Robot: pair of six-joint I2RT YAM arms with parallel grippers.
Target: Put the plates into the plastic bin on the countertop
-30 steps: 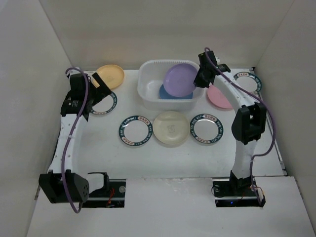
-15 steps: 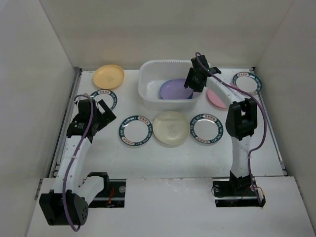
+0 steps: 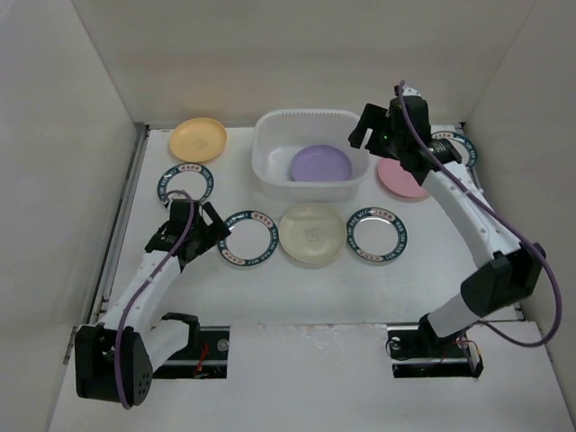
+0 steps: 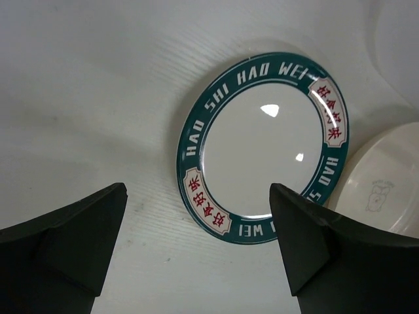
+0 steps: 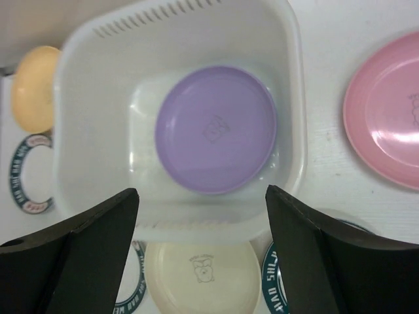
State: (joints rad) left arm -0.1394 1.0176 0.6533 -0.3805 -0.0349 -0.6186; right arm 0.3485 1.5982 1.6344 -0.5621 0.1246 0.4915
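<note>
The plastic bin (image 3: 270,166) stands at the back centre of the countertop (image 3: 297,288) with a purple plate (image 3: 320,166) lying flat inside. My right gripper (image 3: 367,135) hovers open above the bin's right rim, holding nothing; its wrist view looks at a slant on the bin (image 5: 98,131) and the purple plate (image 5: 216,127). My left gripper (image 3: 209,236) is open and low at the left edge of a teal-rimmed plate (image 3: 250,239), which fills the left wrist view (image 4: 262,150) between my open left gripper (image 4: 198,190).
A cream plate (image 3: 311,234) and another teal-rimmed plate (image 3: 378,233) lie in front of the bin. A pink plate (image 3: 400,178) and a teal-rimmed one (image 3: 453,148) sit at the right, a yellow plate (image 3: 199,138) and a teal-rimmed one (image 3: 187,186) at the left. White walls enclose the surface.
My right gripper opened and let the purple plate drop flat into the bin, then rose to the right. My left arm swung from the back left down to the teal-rimmed plate.
</note>
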